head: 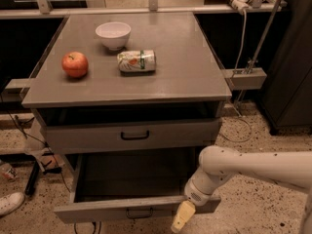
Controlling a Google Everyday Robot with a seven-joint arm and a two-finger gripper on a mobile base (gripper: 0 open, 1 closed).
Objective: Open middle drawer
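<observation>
grey middle drawer (97,209), dark handle (139,212); pale yellow gripper (179,218) at its front; red apple (75,64), white bowl (113,35), speckled floor (253,214).
</observation>
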